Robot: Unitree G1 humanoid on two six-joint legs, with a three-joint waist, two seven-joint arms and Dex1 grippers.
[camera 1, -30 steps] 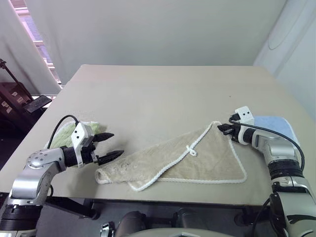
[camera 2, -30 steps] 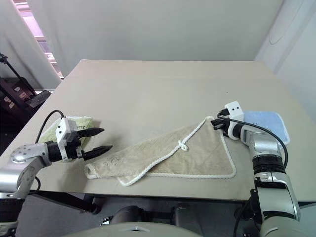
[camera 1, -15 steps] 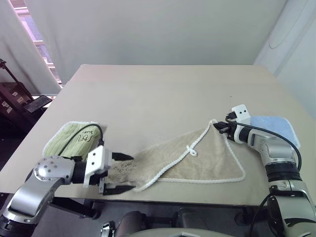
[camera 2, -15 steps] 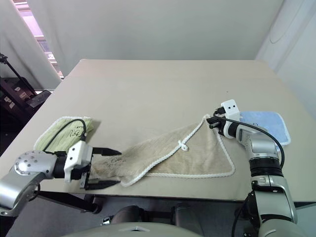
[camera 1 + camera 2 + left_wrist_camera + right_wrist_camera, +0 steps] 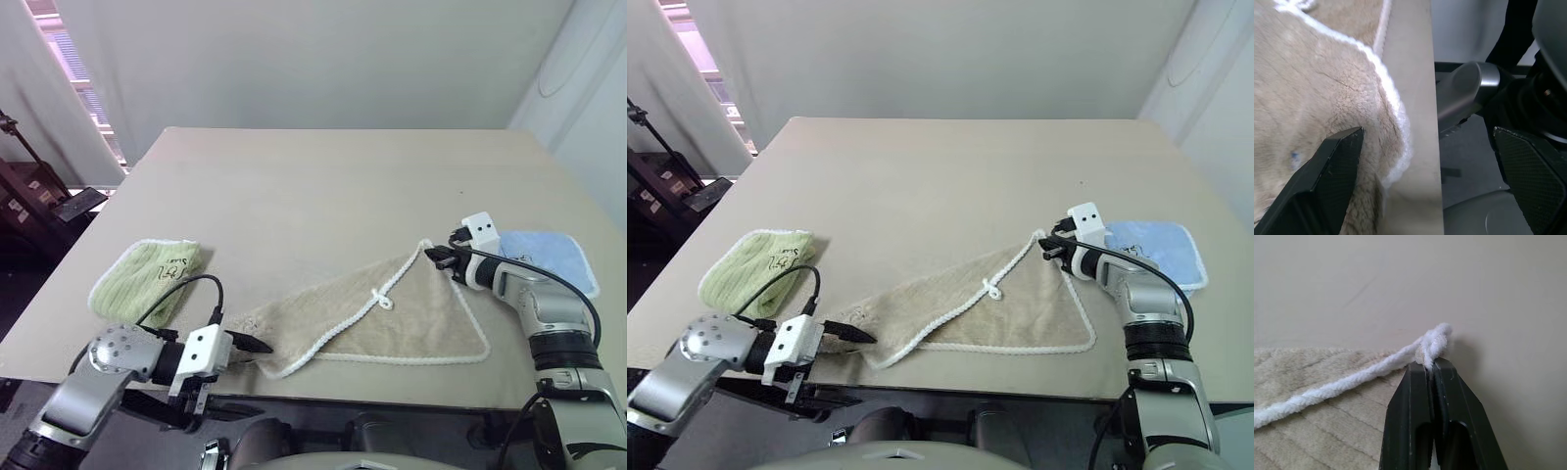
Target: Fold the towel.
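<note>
Two grippers bracket the towel (image 5: 392, 313), which lies folded over near the table's (image 5: 323, 186) front edge between a green towel (image 5: 147, 279) and a blue one (image 5: 549, 259). At its left end the left gripper (image 5: 250, 352) stands wide apart, one finger (image 5: 1327, 171) on the cloth, the other apparently below the table edge. The right gripper (image 5: 1432, 363) is pinched tight on the far right corded corner.

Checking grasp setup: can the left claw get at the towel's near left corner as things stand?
Probably yes. The left claw stands open at the table's front edge, one finger lying on the towel corner, the other below the edge. Nothing lies between. The right claw pinches the far corner.
</note>
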